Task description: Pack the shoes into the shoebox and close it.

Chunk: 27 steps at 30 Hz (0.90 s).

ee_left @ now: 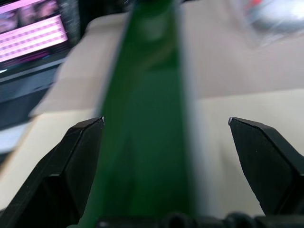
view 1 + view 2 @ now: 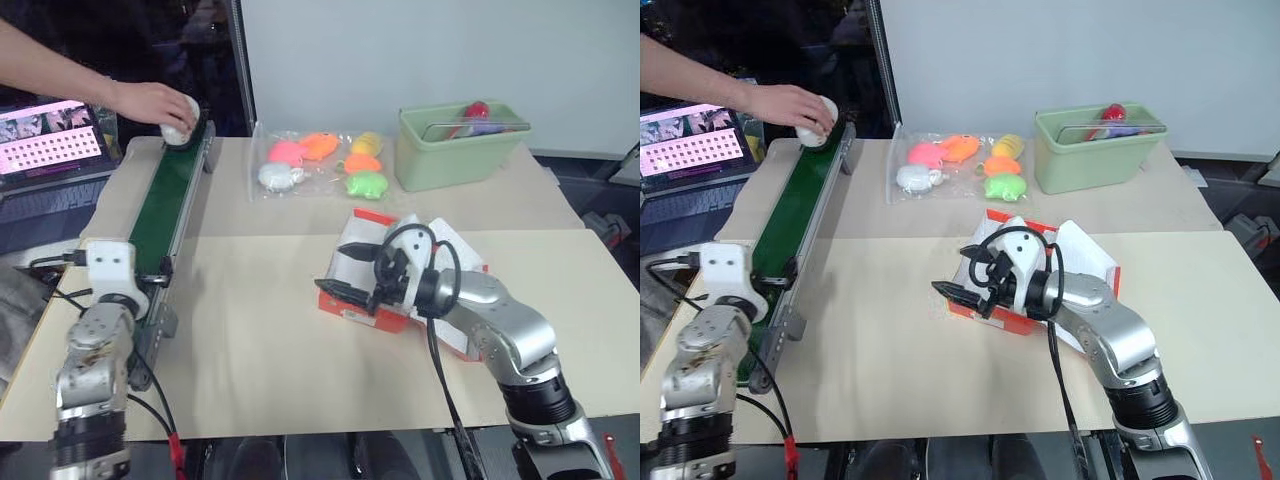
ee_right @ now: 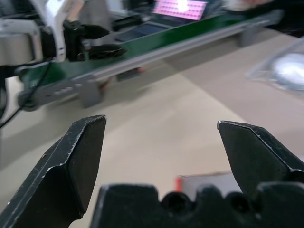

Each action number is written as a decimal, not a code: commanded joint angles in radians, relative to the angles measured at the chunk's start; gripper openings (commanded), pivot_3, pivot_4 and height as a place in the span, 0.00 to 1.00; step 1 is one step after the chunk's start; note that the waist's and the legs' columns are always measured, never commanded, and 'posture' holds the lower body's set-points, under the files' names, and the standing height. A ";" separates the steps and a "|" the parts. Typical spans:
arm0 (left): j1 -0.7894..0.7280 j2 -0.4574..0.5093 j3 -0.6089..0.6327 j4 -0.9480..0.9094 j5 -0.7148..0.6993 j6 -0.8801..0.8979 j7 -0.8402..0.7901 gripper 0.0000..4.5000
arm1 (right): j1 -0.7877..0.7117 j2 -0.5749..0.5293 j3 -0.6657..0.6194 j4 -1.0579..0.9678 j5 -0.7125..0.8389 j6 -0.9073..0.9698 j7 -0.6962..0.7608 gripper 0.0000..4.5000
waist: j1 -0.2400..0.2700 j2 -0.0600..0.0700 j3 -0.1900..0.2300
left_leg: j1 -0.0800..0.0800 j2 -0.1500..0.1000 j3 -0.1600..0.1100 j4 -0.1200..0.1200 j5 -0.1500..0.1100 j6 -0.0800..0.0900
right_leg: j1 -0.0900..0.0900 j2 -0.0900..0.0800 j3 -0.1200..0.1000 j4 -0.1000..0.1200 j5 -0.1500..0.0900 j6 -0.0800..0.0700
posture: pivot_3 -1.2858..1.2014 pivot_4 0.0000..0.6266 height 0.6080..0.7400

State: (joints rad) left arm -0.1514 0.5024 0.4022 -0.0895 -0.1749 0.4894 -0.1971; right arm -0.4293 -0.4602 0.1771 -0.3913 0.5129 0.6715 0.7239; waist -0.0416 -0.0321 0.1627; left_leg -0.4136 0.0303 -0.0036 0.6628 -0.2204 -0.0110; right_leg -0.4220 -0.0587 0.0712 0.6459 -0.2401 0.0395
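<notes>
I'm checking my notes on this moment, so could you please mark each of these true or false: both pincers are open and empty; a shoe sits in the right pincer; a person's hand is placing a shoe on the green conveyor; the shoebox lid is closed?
1. Both pincers are open and empty: true; left pincer, right pincer.
2. The right pincer holds a shoe: false; it is empty, near the shoebox.
3. A person's hand rests on a shoe at the green conveyor's far end: true.
4. The shoebox is closed: false; it stands open.

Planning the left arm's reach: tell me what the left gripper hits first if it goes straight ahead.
Probably the green conveyor belt: the open left gripper points along it, low over its near end. Depth is unclear.
</notes>
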 commanded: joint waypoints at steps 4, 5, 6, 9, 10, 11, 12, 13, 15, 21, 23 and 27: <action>0.001 0.043 0.015 -0.041 -0.028 0.066 -0.040 1.00 | -0.013 -0.017 0.015 -0.025 0.009 -0.037 0.086 0.99 | 0.006 0.000 0.000 | 0.000 0.000 0.000 0.000 0.000 0.000 | 0.000 0.000 0.000 0.000 0.000 0.000 | 0.52 0.24 0.92; 0.000 0.042 0.012 -0.046 -0.029 0.075 -0.041 1.00 | -0.014 -0.019 0.016 -0.021 0.005 -0.040 0.092 0.99 | 0.005 0.000 0.000 | 0.000 0.000 0.000 0.000 0.000 0.000 | 0.000 0.000 0.000 0.000 0.000 0.000 | 0.52 0.24 0.92; -0.001 0.041 0.011 -0.050 -0.032 0.087 -0.042 1.00 | -0.015 -0.017 0.015 -0.019 0.004 -0.040 0.094 0.99 | 0.004 0.000 0.000 | 0.000 0.000 0.000 0.000 0.000 0.000 | 0.000 0.000 0.000 0.000 0.000 0.000 | 0.52 0.24 0.92; -0.005 0.039 0.006 -0.056 -0.035 0.116 -0.041 1.00 | -0.022 -0.003 0.010 -0.012 0.003 -0.036 0.084 0.99 | 0.003 0.000 0.000 | 0.000 0.000 0.000 0.000 0.000 0.000 | 0.000 0.000 0.000 0.000 0.000 0.000 | 0.52 0.24 0.92; -0.008 0.038 0.005 -0.055 -0.036 0.124 -0.041 1.00 | -0.025 0.003 0.008 -0.010 0.000 -0.035 0.075 0.99 | 0.001 0.000 0.000 | 0.000 0.000 0.000 0.000 0.000 0.000 | 0.000 0.000 0.000 0.000 0.000 0.000 | 0.52 0.24 0.92; -0.012 0.039 0.003 -0.054 -0.035 0.130 -0.041 1.00 | -0.027 0.009 0.007 -0.007 -0.002 -0.032 0.065 0.99 | 0.000 0.000 0.000 | 0.000 0.000 0.000 0.000 0.000 0.000 | 0.000 0.000 0.000 0.000 0.000 0.000 | 0.52 0.24 0.92; -0.015 0.040 0.001 -0.053 -0.034 0.135 -0.041 1.00 | -0.028 0.014 0.005 -0.006 -0.003 -0.029 0.059 0.99 | -0.001 0.000 0.000 | 0.000 0.000 0.000 0.000 0.000 0.000 | 0.000 0.000 0.000 0.000 0.000 0.000 | 0.52 0.24 0.92; -0.020 0.041 -0.002 -0.050 -0.032 0.140 -0.040 1.00 | -0.027 0.018 0.005 -0.006 -0.004 -0.028 0.055 0.99 | 0.000 0.000 0.000 | 0.000 0.000 0.000 0.000 0.000 0.000 | 0.000 0.000 0.000 0.000 0.000 0.000 | 0.52 0.24 0.92; -0.038 0.045 -0.006 -0.040 -0.029 0.154 -0.035 1.00 | -0.026 0.025 0.001 -0.006 -0.004 -0.026 0.045 0.99 | 0.000 0.000 0.000 | 0.000 0.000 0.000 0.000 0.000 0.000 | 0.000 0.000 0.000 0.000 0.000 0.000 | 0.52 0.24 0.92; -0.072 0.041 -0.019 -0.013 -0.018 0.163 -0.027 1.00 | -0.021 0.037 0.001 -0.010 -0.013 -0.023 0.011 0.99 | 0.002 0.000 0.000 | 0.000 0.000 0.000 0.000 0.000 0.000 | 0.000 0.000 0.000 0.000 0.000 0.000 | 0.52 0.24 0.92; -0.072 0.036 -0.024 -0.013 -0.017 0.161 -0.026 1.00 | -0.019 0.037 -0.002 -0.013 -0.014 -0.021 0.007 0.99 | 0.001 0.000 0.000 | 0.000 0.000 0.000 0.000 0.000 0.000 | 0.000 0.000 0.000 0.000 0.000 0.000 | 0.52 0.24 0.92; -0.073 0.033 -0.031 -0.004 -0.015 0.155 -0.021 1.00 | -0.018 0.040 -0.005 -0.016 -0.014 -0.018 -0.001 0.99 | 0.000 0.000 0.000 | 0.000 0.000 0.000 0.000 0.000 0.000 | -0.001 0.000 0.000 0.000 0.000 0.000 | 0.52 0.24 0.92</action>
State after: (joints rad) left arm -0.2119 0.5304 0.3696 -0.0854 -0.1981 0.6571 -0.2262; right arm -0.4349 -0.4229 0.1941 -0.3814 0.4936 0.6606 0.7282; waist -0.0417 -0.0324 0.1627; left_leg -0.4136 0.0303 -0.0038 0.6629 -0.2204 -0.0111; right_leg -0.4225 -0.0590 0.0711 0.6464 -0.2400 0.0394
